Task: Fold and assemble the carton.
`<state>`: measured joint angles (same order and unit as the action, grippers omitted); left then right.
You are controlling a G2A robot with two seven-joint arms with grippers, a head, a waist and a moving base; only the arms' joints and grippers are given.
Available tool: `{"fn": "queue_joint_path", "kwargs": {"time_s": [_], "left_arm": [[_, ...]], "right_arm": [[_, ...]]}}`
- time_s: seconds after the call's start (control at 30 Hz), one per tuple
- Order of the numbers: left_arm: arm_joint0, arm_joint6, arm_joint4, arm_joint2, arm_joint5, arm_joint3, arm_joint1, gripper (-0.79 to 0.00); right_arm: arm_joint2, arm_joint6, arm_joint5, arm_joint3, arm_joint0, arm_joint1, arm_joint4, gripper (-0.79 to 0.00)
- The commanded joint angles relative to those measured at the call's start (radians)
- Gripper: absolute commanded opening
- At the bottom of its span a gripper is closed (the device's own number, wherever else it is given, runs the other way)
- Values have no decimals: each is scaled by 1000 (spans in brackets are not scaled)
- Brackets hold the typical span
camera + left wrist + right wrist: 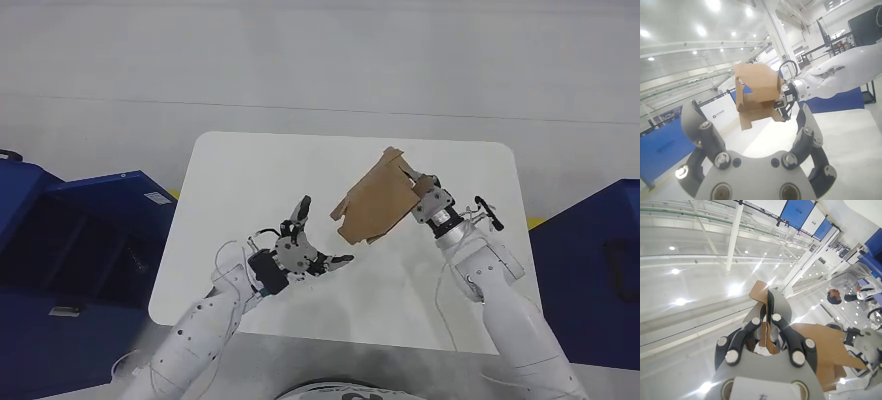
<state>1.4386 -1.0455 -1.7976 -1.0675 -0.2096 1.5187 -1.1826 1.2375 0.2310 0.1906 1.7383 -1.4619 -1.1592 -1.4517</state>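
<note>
A brown cardboard carton (377,195), partly folded with loose flaps, is held tilted above the white table (250,190). My right gripper (418,187) is shut on one of its panels at the carton's right edge; the right wrist view has that panel (766,306) pinched edge-on between the fingers. In the left wrist view the carton (757,85) hangs ahead with its open side and lower flap toward me. My left gripper (322,240) stands open, empty, just left of and below the carton, its fingers (691,121) spread wide.
Blue bins stand on both sides of the table, one at the left (80,240) and one at the right (600,250). The table's back half and left part are bare.
</note>
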Motion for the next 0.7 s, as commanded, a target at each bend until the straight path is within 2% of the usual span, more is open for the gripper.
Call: {"fn": "queue_joint_path", "kwargs": {"time_s": [0.0,0.23,0.3,0.37,0.43,0.53,0.67], "left_arm": [[-10,-2,29,5,16,-19,-4,0],[-29,18,39,19,71,-20,-12,0],[-31,26,40,18,89,-17,-14,-89],[-34,35,36,21,96,-15,-15,-120],[-34,37,36,22,106,-13,-16,-234],[-34,42,31,24,120,-9,-17,-360],[-34,45,24,26,127,-1,-18,-453]], "right_arm": [[-7,3,0,-3,0,-2,11,-785],[-15,10,-4,3,-12,-8,30,-785],[-14,13,-3,4,-14,-9,34,-785],[-13,17,-4,5,-15,-11,36,-785],[-14,21,-4,6,-16,-12,43,-785],[-16,25,-5,10,-17,-14,55,-785],[-21,26,-13,15,-23,-18,65,-785]]}}
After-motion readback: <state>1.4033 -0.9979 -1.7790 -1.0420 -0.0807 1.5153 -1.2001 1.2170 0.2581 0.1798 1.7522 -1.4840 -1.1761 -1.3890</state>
